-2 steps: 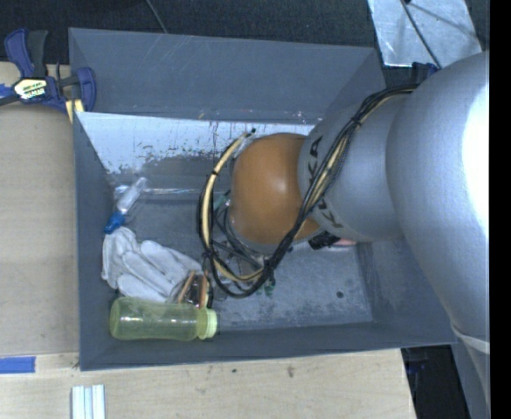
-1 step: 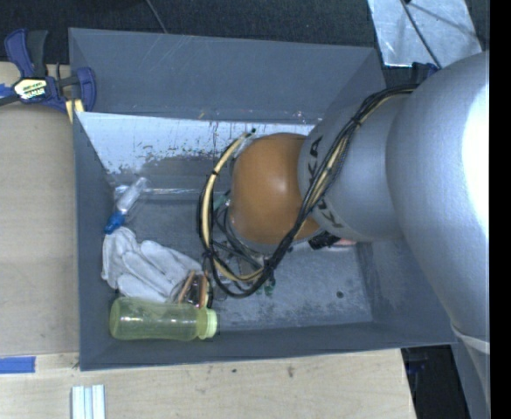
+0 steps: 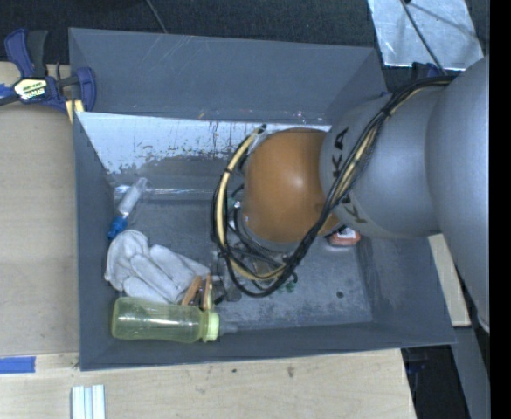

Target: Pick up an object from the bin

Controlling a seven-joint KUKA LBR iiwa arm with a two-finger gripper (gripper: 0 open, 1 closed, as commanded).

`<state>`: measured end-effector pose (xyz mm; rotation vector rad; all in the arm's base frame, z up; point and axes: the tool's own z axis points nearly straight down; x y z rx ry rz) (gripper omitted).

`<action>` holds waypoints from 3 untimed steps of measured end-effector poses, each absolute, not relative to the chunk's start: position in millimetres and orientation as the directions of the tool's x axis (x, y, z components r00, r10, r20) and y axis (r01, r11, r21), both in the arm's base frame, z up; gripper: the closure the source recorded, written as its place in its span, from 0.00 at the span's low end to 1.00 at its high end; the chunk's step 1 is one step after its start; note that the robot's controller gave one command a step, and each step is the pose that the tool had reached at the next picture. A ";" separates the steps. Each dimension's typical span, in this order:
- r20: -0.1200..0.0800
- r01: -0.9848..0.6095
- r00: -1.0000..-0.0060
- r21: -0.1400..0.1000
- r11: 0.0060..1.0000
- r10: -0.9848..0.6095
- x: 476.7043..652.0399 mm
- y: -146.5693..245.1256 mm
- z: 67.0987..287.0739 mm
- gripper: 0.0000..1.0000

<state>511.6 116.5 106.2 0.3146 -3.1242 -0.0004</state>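
Lower left of frame, pincer [image 3: 208,291] sits beside a crumpled white cloth [image 3: 146,269]. It looks soft and light, so I'd pinch a fold. Can't tell the pincer's opening.

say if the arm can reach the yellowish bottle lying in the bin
Probably yes: the gripper is beside the bottle, at its cap end, nothing lies on it, though the bin wall crowds it.

I read this as a robotics lab test cell: KUKA-lettered industrial arm [image 3: 412,164] reaching into the grey metal bin [image 3: 238,68] from its right, bare cable loops [image 3: 238,273] over the bin floor, mismatched loose items in the bin's lower-left corner: yellowish plastic bottle [image 3: 159,319], crumpled white cloth [image 3: 146,267].
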 end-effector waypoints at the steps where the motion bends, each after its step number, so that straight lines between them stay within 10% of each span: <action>1: -0.002 -0.163 -0.987 0.000 0.987 -0.163 538.9 124.4 150.8 1.00; 2: -0.002 -0.162 -0.987 0.001 0.987 -0.162 538.9 124.3 150.8 1.00; 3: -0.010 -0.153 -0.988 0.000 0.988 -0.153 533.5 112.6 326.6 1.00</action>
